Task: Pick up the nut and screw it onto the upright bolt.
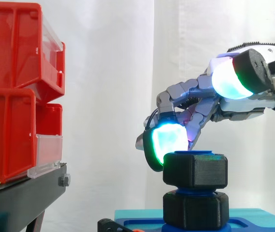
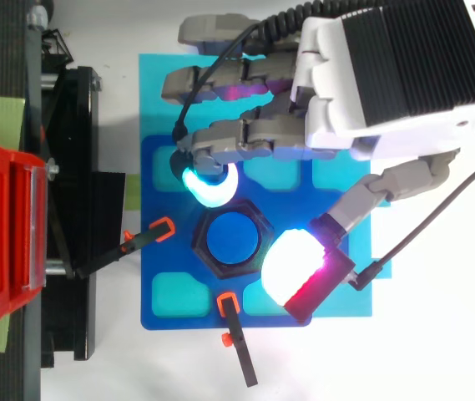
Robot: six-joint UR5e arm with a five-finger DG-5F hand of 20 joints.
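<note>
- nut [image 1: 195,170]: black hex, threaded on the top end of the upright blue bolt [image 2: 231,236]; the bolt's tip shows just above it
- second black hex piece [image 1: 195,209] sits lower on the same bolt, with a thin blue band between the two
- bolt stands mid blue plate [image 2: 170,309], on a teal sheet [image 2: 154,83] on the white counter [image 2: 437,351]
- hand [image 2: 387,75] comes in from the right, above and far of the nut
- hand isn't gripping: fingers bent down loosely, thumb spread wide
- one cyan fingertip pad [image 1: 168,140] is at the nut's upper left edge, far-left side, touching or just beside it
- thumb pad [image 1: 229,79] is over the near-right side, well above the nut
- two orange-tipped clamps [image 2: 164,227] [image 2: 227,301] are on the plate's left and near edges
- red bins [image 1: 11,96] on the black stand [image 1: 26,193] at left, well apart
</note>
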